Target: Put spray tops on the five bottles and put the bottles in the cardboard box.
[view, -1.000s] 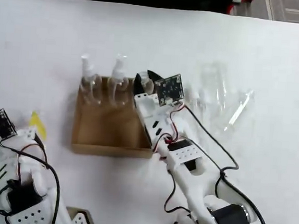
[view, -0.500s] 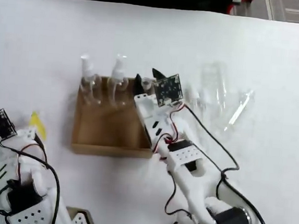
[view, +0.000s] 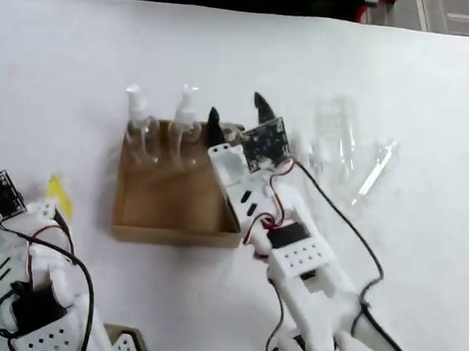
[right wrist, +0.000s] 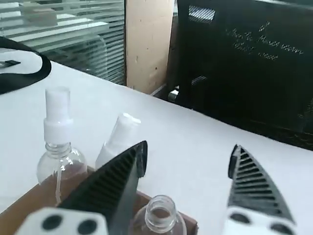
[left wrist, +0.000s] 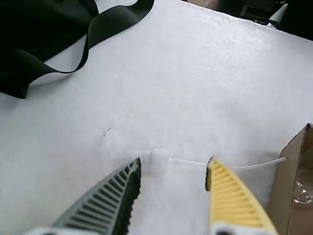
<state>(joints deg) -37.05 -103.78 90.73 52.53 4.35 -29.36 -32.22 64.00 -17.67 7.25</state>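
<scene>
The right hand (view: 238, 114) has opened over the last second. Its two dark fingers stood close about a bottle neck and are now spread wide, and the arm behind it has shifted a little. The uncapped bottle (right wrist: 159, 218) stands upright just below the gap between those fingers, in a corner of the cardboard box (view: 172, 236). As far as I can see, neither finger touches it. Past one finger, a first capped bottle (view: 141, 139) and a second capped bottle (view: 184, 142) stand along the same wall of the box. Off to the hand's other side, clear bottles (view: 336, 135) and a loose spray top (view: 374, 175) lie on the white surface (view: 81, 55). The left hand (left wrist: 173, 169) has not moved. Its grey and yellow fingers are spread apart. A small white spray top (left wrist: 160, 160) lies on the surface just ahead of the gap between their tips, its thin tube running toward the box's side.
</scene>
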